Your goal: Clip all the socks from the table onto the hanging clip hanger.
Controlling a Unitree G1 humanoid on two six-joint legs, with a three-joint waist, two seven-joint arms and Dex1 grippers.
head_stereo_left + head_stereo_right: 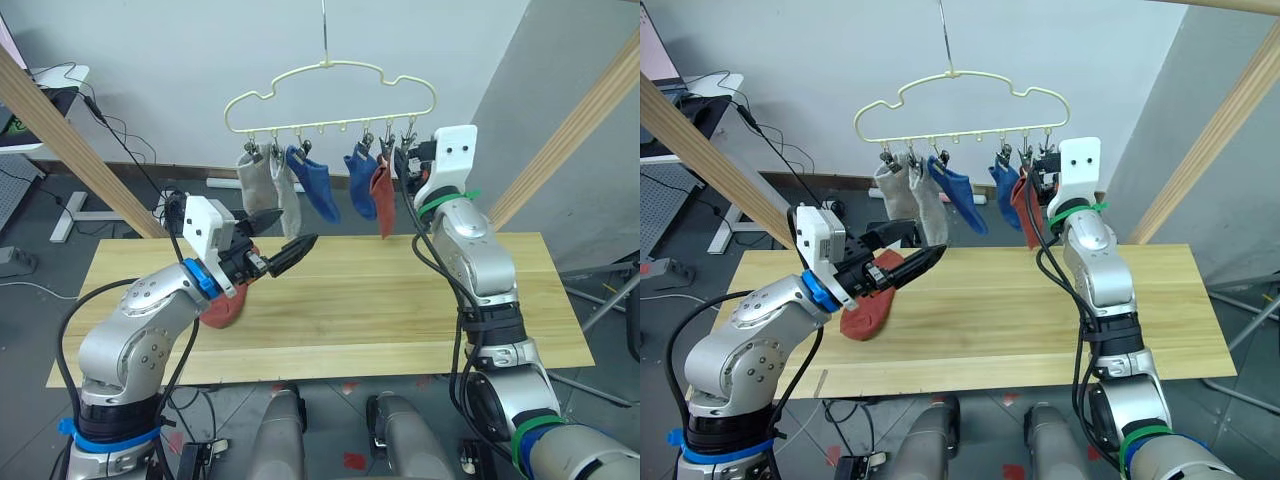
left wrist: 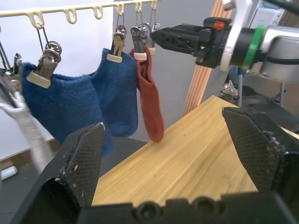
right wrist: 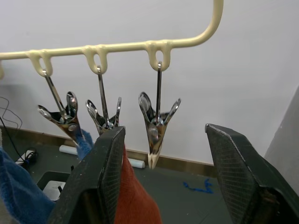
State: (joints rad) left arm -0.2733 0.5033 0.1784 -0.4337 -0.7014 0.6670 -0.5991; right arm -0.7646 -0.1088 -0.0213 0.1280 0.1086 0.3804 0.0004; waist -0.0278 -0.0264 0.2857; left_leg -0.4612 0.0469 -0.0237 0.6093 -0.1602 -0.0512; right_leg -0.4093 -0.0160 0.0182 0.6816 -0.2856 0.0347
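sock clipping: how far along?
Five socks hang on the clip hanger: two grey, two blue, one rust-red sock. The right gripper is open at the empty end clip. Left: the last rust-red sock lies on the table under the open left gripper.

Shiny metal clips [image 3: 156, 122], fuzzy cloth socks [image 2: 56, 100], matt planked wooden table [image 1: 400, 300].

- The rust-red fabric sock lying on the light plank table [image 1: 862, 318] is half hidden behind the left arm's black two-fingered gripper [image 1: 912, 252], so I can't tell its full shape.
- The two pale grey socks [image 1: 268, 185] overlap; where one ends is unclear.
- The thin metal hook of the pale-yellow cloud-shaped wire hanger [image 1: 324, 30] runs off the top edge.
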